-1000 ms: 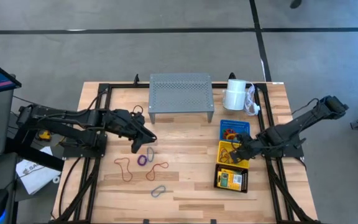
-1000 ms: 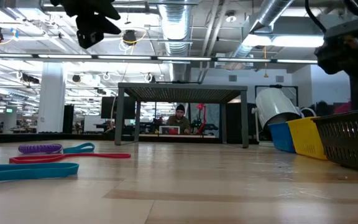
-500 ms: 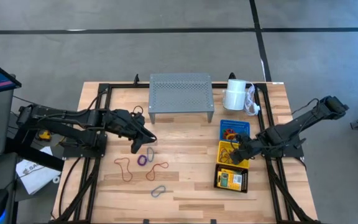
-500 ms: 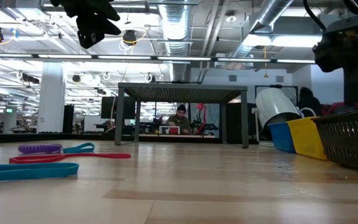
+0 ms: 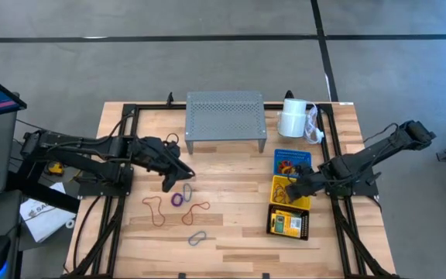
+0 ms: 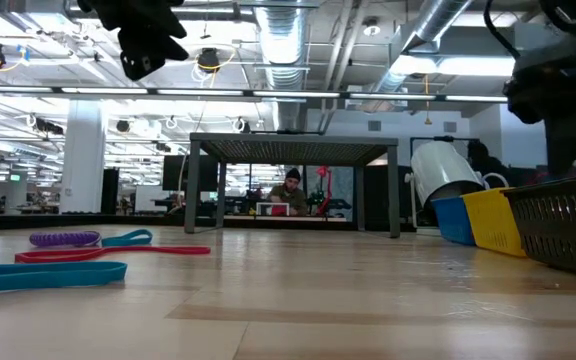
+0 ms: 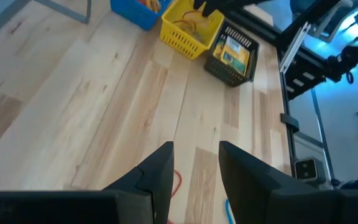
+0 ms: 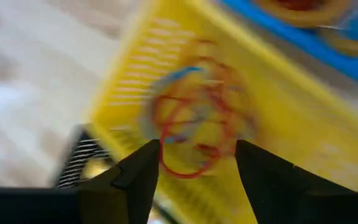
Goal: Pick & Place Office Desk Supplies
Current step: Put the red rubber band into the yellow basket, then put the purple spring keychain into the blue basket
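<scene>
Over the last second my right gripper (image 5: 291, 183) has gone from pinched to spread apart above the yellow basket (image 5: 279, 194), and in the right wrist view I am seeing its two fingers (image 8: 135, 180) standing wide with a tangle of red and orange loops (image 8: 194, 134) lying in the basket below them, so I am judging that a loop has just been dropped there and this placement is done. Nothing else on the table is looking shifted: the blue basket (image 5: 303, 158) and the black basket (image 5: 307, 225) with its crayon box (image 5: 286, 224) are sitting in the same row beside the yellow one. I am holding the left gripper (image 5: 173, 180) in the air near the purple loop (image 5: 177, 199), its jaws partly apart with nothing between them, and the remaining loops, the purple one, two red ones (image 5: 196, 212) and two blue ones (image 5: 198, 237), are waiting on the wood, so more picks are ahead. I am not making out any readable writing; the crayon box print is too small to read
</scene>
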You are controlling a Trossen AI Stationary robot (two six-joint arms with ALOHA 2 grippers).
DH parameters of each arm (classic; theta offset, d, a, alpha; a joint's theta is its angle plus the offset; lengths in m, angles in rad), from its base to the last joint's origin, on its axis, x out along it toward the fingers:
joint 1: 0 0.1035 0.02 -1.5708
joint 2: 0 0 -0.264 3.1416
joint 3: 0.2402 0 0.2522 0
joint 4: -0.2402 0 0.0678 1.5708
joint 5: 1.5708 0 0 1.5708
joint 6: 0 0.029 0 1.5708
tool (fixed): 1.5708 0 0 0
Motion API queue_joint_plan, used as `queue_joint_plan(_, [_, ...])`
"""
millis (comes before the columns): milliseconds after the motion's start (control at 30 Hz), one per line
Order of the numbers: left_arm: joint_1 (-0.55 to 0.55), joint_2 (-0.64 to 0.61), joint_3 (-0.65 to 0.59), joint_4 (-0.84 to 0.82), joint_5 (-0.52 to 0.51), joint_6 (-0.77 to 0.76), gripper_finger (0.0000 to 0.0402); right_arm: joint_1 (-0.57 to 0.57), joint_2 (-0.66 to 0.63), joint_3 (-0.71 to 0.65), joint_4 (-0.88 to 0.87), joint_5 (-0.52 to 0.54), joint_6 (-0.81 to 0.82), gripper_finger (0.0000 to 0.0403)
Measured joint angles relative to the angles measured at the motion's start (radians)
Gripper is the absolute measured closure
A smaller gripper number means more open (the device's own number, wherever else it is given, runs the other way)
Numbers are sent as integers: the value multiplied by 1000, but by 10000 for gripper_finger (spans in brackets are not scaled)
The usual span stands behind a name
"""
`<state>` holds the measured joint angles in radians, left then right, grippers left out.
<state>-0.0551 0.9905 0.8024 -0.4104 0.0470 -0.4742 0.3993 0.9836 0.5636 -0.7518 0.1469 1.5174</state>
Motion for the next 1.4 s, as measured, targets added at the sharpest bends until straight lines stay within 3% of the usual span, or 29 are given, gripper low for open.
queue_joint_plan(133, [0, 0, 0, -36, 13, 1, 279, 1, -16, 3, 131, 2, -69, 216])
queue_joint_plan(300, [0, 0, -29, -31, 17, -4, 279, -28, -15, 0, 21, -18, -29, 244])
queue_joint_plan(467, [0, 0, -60, -33, 55, -30, 279, -26, -30, 1, 177, -15, -104, 261])
queue_joint_plan(933, [-38, 4, -88, 8, 89, -49, 279, -75, -30, 2, 259, -20, -129, 253])
queue_joint_plan(1233, [-101, 188, -88, -34, 73, 192, 279, -66, -30, 2, 386, -22, -138, 264])
queue_joint_plan(1400, [-140, 307, -88, -216, 73, 251, 279, -41, -30, 2, 420, -23, -138, 270])
